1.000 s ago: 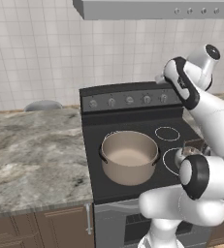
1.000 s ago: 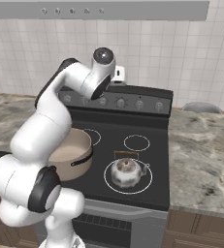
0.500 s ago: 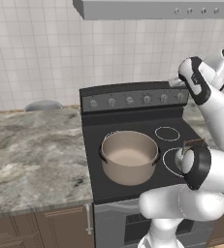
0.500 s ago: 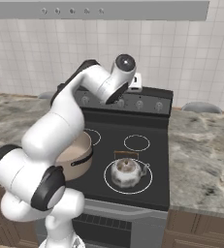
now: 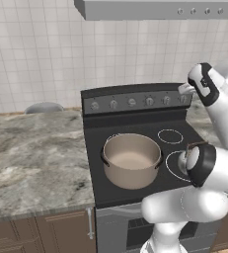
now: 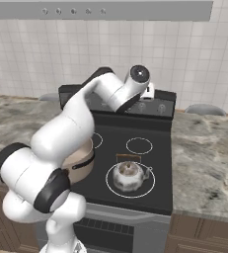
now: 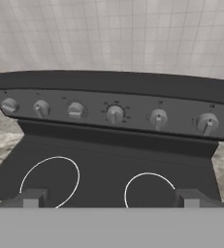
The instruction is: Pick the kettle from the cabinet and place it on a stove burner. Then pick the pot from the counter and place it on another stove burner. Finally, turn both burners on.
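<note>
even, bright rendered light, slightly soft focus.

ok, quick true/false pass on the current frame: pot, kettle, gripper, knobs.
1. The pot sits on a front burner of the stove. True.
2. The kettle is still on the counter. False: it stands inside the front burner ring on the stove, on the side away from the pot.
3. The gripper is shut on a knob. False: its fingers stand wide apart with nothing between them, short of the back panel.
4. The back panel carries a row of six round knobs. True, as counted in the hand view.
5. The pot has a lid on it. False: it is open, and its pale inside shows.
</note>
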